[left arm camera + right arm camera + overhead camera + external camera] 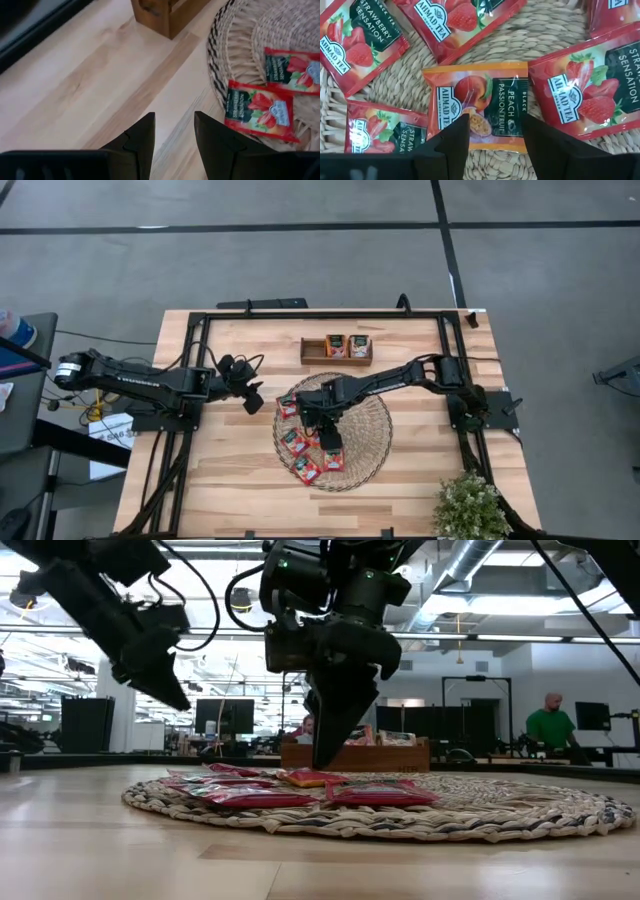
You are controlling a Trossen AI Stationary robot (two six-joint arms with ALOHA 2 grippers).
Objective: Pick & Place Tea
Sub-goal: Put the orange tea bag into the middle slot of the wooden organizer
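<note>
The right gripper (328,434) is seen lowered over the round woven mat (370,450) at the middle of the desk (230,470), its fingers (451,142) parted narrowly and set astride a peach-and-passion-fruit sachet (482,102), which lies flat between and just ahead of the tips; nothing is yet held. Red strawberry sachets (570,95) are spread on the mat to either side of those fingers, some overlapping. Two sachets (347,346) are already stood in the wooden tray (312,352) beyond the mat, with one compartment apparently empty. The task is judged to be at an early stage: most of the tea remains on the mat to be carried across. The left gripper (255,402) is held above bare desk just beside the mat's edge, its fingers (142,142) partly open and empty, with two strawberry sachets (260,110) near them.
</note>
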